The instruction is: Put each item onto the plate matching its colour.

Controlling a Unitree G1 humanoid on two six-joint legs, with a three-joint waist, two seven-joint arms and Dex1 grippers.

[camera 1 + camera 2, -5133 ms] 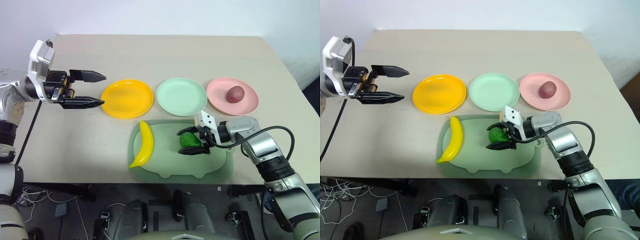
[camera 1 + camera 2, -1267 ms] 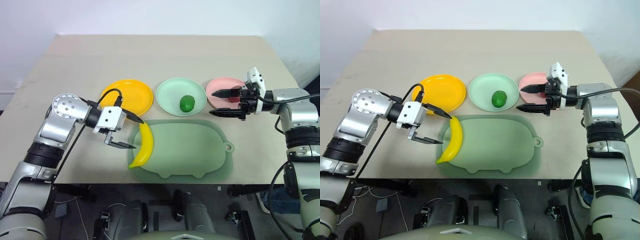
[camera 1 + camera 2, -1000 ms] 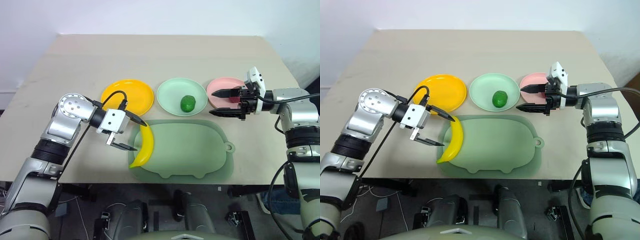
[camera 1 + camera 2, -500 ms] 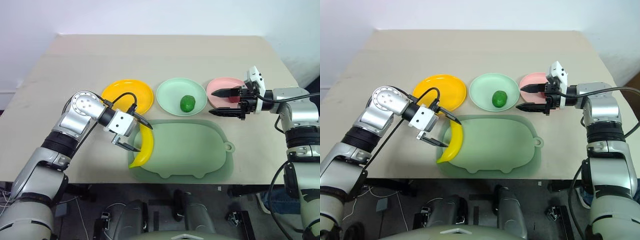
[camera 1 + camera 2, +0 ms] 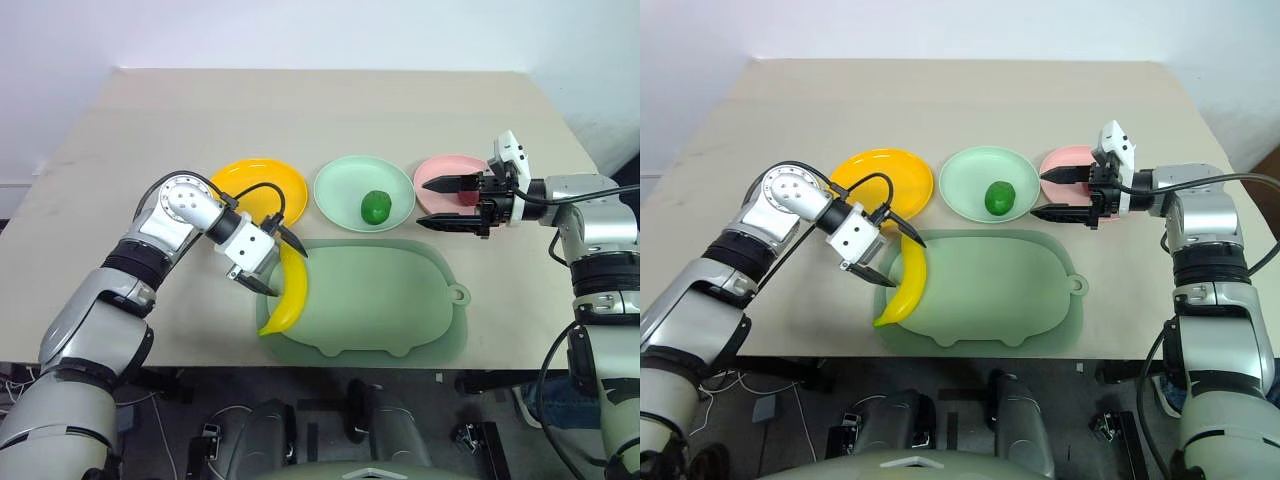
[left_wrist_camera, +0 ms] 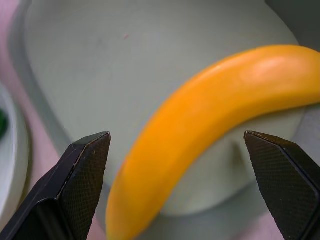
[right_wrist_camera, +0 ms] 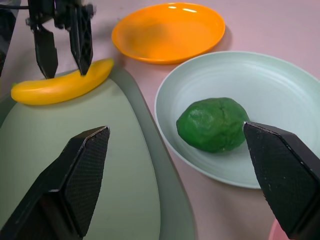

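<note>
The yellow banana (image 5: 284, 292) lies along the left edge of the pale green mat (image 5: 385, 300). My left gripper (image 5: 277, 266) is open and tipped down over the banana's upper half, one finger on each side; the left wrist view shows the banana (image 6: 210, 120) between the fingers (image 6: 85, 170). The bumpy green fruit (image 5: 375, 207) sits on the mint green plate (image 5: 340, 185). My right gripper (image 5: 433, 204) hovers open over the near-left edge of the pink plate (image 5: 450, 168). The dark red fruit (image 5: 467, 198) there is mostly hidden behind it. The yellow-orange plate (image 5: 262, 180) holds nothing.
The three plates stand in a row across the middle of the beige table (image 5: 320, 110), with the mat in front of them near the table's front edge. Bare tabletop lies behind the plates and at both sides.
My left gripper has moved right and tilted down, from high up at the left of the yellow-orange plate to straddling its upper half. The right arm has moved the green fruit from the mat to the mint green plate; the other fruits and the plates have not moved.
</note>
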